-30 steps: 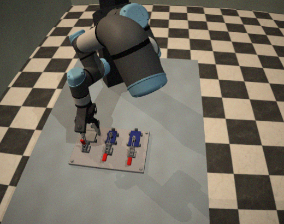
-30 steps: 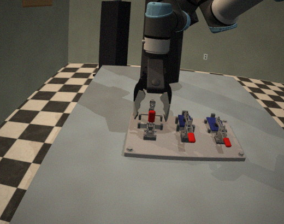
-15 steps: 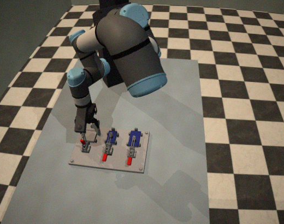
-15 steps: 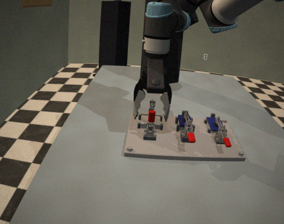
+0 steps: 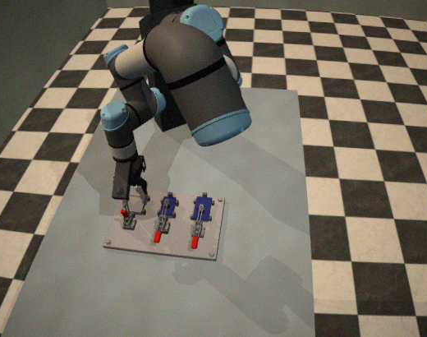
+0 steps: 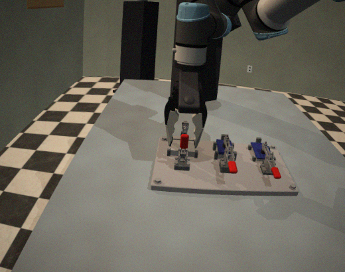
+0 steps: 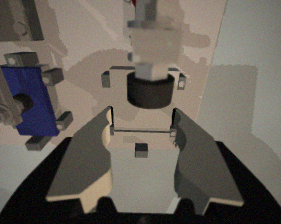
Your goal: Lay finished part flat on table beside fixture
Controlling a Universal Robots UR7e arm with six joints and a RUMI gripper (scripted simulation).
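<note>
1. Finished part [image 5: 135, 207] [image 6: 190, 145] [image 7: 141, 117], the pale plate, sits at one end of the fixture plate [image 5: 170, 248] [image 6: 223, 191] [image 7: 81, 37], within its group of small stops. You have it in the fixture, not on the table [image 5: 112, 296] [image 6: 150, 232] [image 7: 251, 105] beside the fixture plate. Its milled slot is too unclear to pick out.
2. Your gripper [image 5: 135, 202] [image 6: 183, 146] [image 7: 142, 108] points down over that same end of the fixture plate. Its jaws are partly closed, with one fingertip against each side edge of the finished part, so you have hold of it across its width.
3. Beside the part, the end toggle clamp's red handle [image 5: 124, 214] [image 6: 184, 141] stands raised on the fixture plate. Its black pressure pad [image 7: 150, 90] shows over the part in your wrist view; you cannot tell from there whether the two touch.
4. The middle blue blank [image 5: 167, 205] [image 6: 221, 146] [image 7: 37, 107] is clamped midway along the fixture plate, its red handle [image 5: 157, 237] [image 6: 232, 167] lowered.
5. The end blue blank [image 5: 207, 203] [image 6: 257, 150] is clamped toward the opposite end of the fixture plate, and its red handle [image 5: 195, 242] [image 6: 276, 172] is lowered too.
</note>
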